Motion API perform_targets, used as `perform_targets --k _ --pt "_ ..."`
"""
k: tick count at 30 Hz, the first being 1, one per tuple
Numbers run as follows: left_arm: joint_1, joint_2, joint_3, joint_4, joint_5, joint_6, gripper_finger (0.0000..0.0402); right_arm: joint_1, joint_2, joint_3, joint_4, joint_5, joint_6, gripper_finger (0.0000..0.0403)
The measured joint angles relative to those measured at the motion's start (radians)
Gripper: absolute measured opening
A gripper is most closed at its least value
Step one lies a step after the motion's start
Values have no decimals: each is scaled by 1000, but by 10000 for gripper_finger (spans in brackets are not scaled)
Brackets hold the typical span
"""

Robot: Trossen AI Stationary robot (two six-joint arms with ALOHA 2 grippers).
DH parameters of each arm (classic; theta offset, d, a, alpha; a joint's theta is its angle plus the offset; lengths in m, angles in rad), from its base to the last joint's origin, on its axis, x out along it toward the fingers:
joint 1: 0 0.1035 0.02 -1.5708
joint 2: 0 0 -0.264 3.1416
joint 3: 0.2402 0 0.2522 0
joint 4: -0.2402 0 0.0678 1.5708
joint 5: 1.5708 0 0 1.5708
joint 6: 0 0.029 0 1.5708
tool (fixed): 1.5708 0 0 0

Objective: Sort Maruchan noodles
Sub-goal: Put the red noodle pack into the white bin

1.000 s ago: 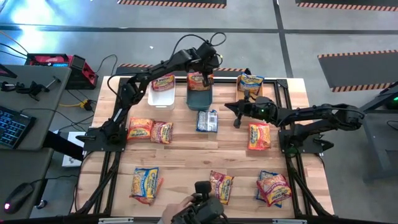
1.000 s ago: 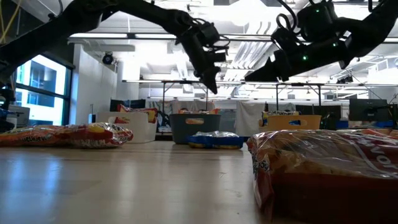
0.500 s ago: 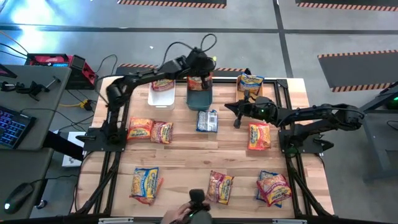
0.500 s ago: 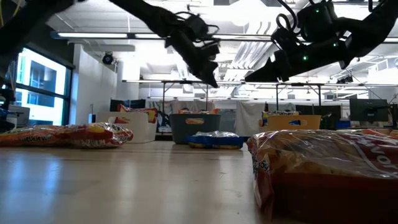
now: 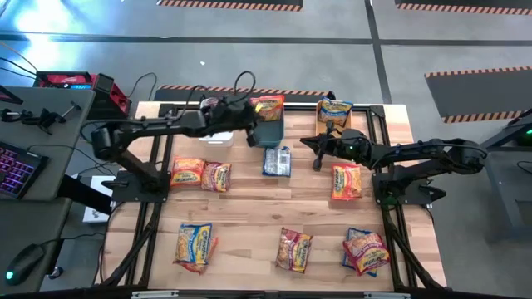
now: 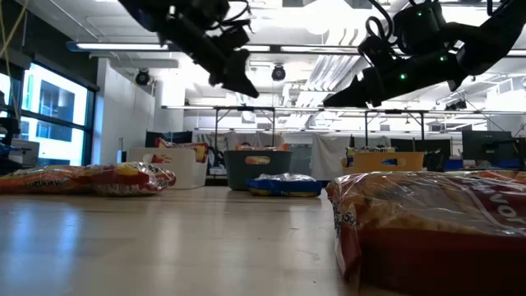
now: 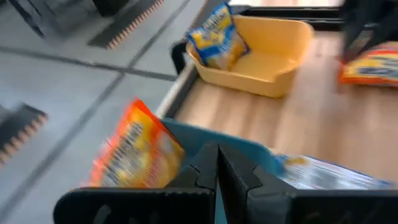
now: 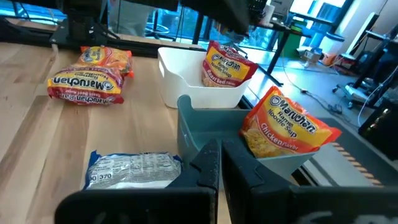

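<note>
High view shows the counter (image 5: 249,208) strewn with Maruchan noodles, and along its far edge stand three bins that seem meant to take one kind each: a white bin (image 5: 218,129) toward the far left, a teal bin (image 5: 268,126) in the middle, and an orange bin (image 5: 335,112) toward the far right. An orange chicken packet (image 5: 268,105) leans on the teal bin's far wall, propped up rather than lying flat, a pink-red packet (image 8: 227,63) stands in the white bin, and a blue-and-yellow packet (image 5: 334,108) sits in the orange bin. The left gripper (image 5: 252,133) hangs above the counter just beside the teal bin, between it and the white bin, its fingers pressed together and holding nothing, which reads to me as an arm done with a drop. The right gripper (image 5: 317,154) hovers mid-counter, near a silvery-and-blue packet lying face down (image 5: 277,160) just in front of the teal bin; its fingers are also closed and empty, as the right wrist view shows. Plenty is left to sort: two red packets (image 5: 200,174) near the left edge, an orange packet (image 5: 346,181) toward the right edge, and three more lots along the near edge. I judge the job well under half done.
</note>
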State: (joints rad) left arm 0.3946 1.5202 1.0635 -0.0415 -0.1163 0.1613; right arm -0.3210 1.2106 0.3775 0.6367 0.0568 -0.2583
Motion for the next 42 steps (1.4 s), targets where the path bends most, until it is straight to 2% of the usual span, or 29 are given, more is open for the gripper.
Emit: perform_targets --k 5,11,16,20,26,35,42 --pt "-40 -21 -24 1 15 -156 0 0 0 1 24 18 6 0" --pt "-135 -40 -26 -79 18 -106 0 0 0 1 11 17 14 0" --pt "-220 -77 -25 -277 -81 -232 0 0 1 1 -31 17 14 0" --pt "-294 -82 -25 -447 -164 -391 0 0 6 1 -44 16 14 0" --pt "-400 -81 -25 -578 -220 -583 0 0 6 1 -60 14 14 0" --pt "-505 -126 -188 -554 -233 -842 0 0 6 1 -65 14 14 0" --pt "-575 -185 -256 -540 -196 -917 2 0 6 1 -61 14 15 0"
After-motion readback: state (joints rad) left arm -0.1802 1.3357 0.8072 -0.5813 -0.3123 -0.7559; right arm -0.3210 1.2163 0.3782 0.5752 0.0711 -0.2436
